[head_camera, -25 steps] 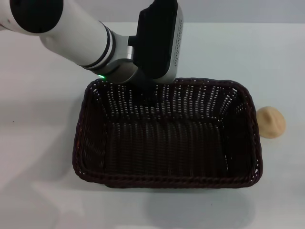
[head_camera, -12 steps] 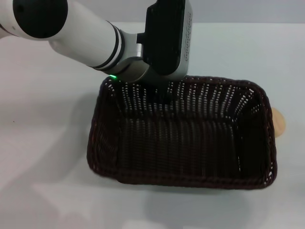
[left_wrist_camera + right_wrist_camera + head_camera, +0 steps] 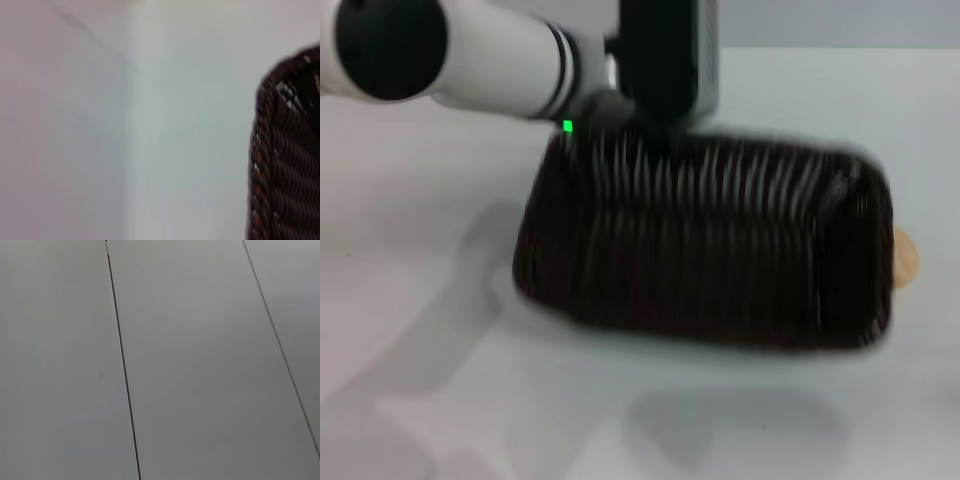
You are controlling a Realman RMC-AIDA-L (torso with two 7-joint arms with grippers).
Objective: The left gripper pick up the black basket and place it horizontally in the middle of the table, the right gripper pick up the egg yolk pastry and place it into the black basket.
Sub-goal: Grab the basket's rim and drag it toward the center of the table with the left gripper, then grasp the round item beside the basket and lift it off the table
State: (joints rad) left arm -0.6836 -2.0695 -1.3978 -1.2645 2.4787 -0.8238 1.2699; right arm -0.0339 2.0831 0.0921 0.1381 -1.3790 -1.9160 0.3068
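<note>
The black basket (image 3: 710, 250) hangs tilted above the white table (image 3: 420, 250), its shadow on the tabletop below it. My left gripper (image 3: 658, 140) is at the middle of the basket's far rim, opening at that rim, with the arm reaching in from the upper left. The basket's braided rim also shows in the left wrist view (image 3: 280, 165). The egg yolk pastry (image 3: 906, 262) lies on the table just right of the basket, mostly hidden behind its right end. My right gripper is out of view.
The right wrist view shows only a grey panelled surface (image 3: 200, 365) with dark seams. The arm's shadow falls on the table to the left of the basket.
The left gripper has carried the basket to the right and lifted and tilted it off the table. The basket now hides more of the pastry.
</note>
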